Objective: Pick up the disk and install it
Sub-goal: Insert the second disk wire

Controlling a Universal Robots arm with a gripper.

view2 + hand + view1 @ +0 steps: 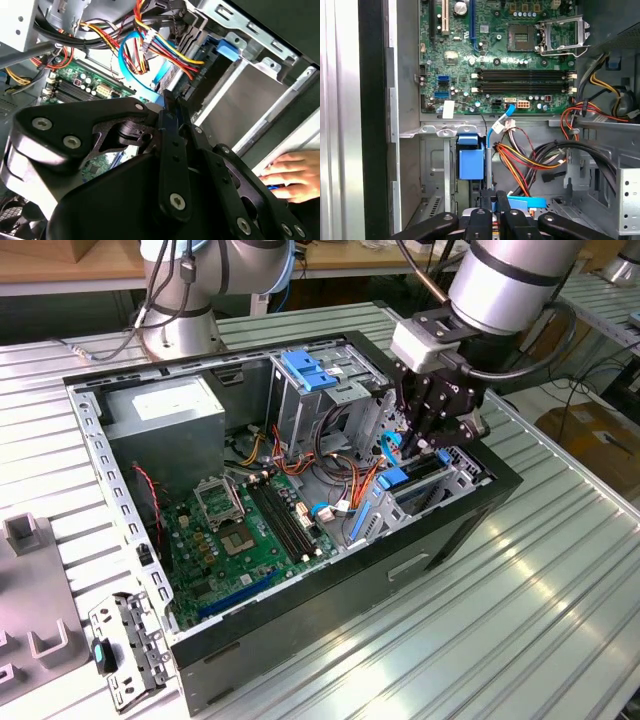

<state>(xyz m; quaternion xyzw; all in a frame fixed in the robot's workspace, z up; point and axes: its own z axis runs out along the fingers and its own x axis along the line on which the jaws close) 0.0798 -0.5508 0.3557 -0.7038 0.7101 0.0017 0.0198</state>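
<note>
The exterior view is showing the pincer [425,435] reaching down into the open computer case [420,560] lying on the bench [560,620], right over the drive bay [420,485] at the case's front corner. In the first wrist view the fingers [502,212] are sitting close together on a thin edge with light blue plastic beside it — this is most likely the disk [527,202], held on edge and partly down in the bay, though little of it is showing. Loose cables [530,155] are lying just beside the slot, so the drive could be snagging one on the way down or trapping it under the bracket. A slight tilt could also be jamming the bracket against the bay rail. In the second wrist view a person's hand [287,175] is resting near the case edge — close enough to be at risk if the arm swings.
</note>
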